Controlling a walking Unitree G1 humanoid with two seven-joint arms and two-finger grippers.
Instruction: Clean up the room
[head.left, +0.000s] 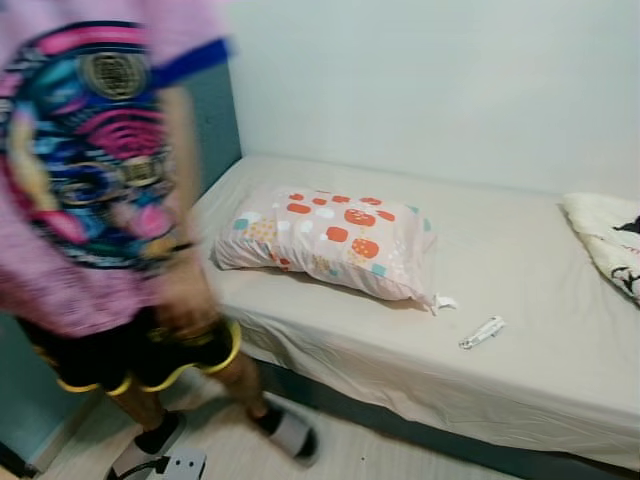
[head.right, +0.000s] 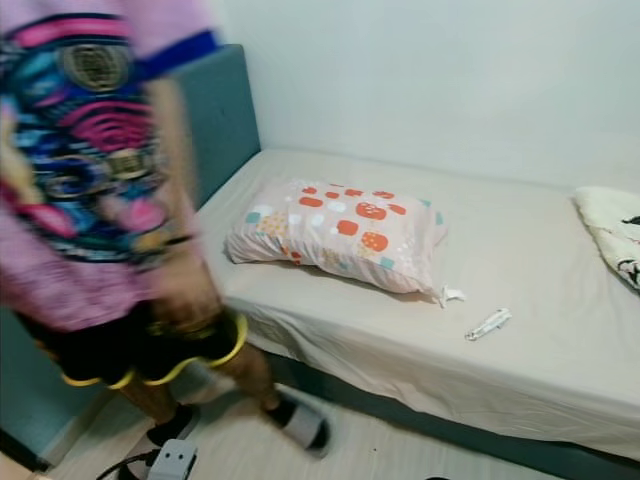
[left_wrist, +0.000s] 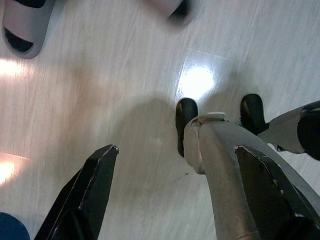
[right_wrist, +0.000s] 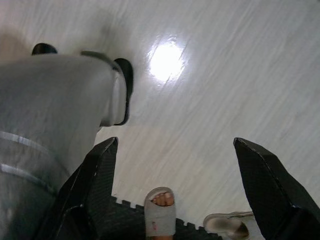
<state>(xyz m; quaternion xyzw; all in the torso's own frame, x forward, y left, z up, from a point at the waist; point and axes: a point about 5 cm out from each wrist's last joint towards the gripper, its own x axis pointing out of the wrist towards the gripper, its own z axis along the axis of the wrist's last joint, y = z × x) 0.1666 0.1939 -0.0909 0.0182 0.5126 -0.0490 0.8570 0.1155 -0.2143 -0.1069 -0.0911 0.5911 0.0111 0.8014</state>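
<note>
**Two open claws, nothing held, and a person in the way**

Both arms hang idle and point down at the pale wooden floor (left_wrist: 125, 75). The left gripper (left_wrist: 175, 170) has its two black fingers spread wide with only floor and the robot's own grey leg (left_wrist: 220, 175) between them. The right gripper (right_wrist: 175, 165) is also wide open and empty. Just beyond its fingers, a foot in a grey slipper (right_wrist: 160, 212) stands on the edge of a dark foam mat (right_wrist: 120, 220), and a second slipper (right_wrist: 225, 225) lies near it.

Further ahead of the claws, well apart from them, stands the bed (head.left: 400, 350), covered with a beige sheet. On it lie a dotted pillow (head.left: 330, 240), a small white scrap (head.left: 445, 301) just beside the pillow's corner, and a white wrapper-like piece (head.left: 482, 332) near it; I cannot tell what it is. A folded blanket (head.left: 605, 245) rests at the far end of the bed. These loose things seem to be what needs tidying.

Between the robot's left side and the bed is a person (head.left: 90, 180) in a pink patterned shirt, blurred. A power strip (head.left: 180, 465) with a cable lies on the floor near this person's feet.

The main risk, in my judgement, is walking forward now: the robot could hit the person or step on a foot, and the cable could catch its leg. The small pieces are flat on soft cloth, so a grasp may slip or pinch the sheet.
</note>
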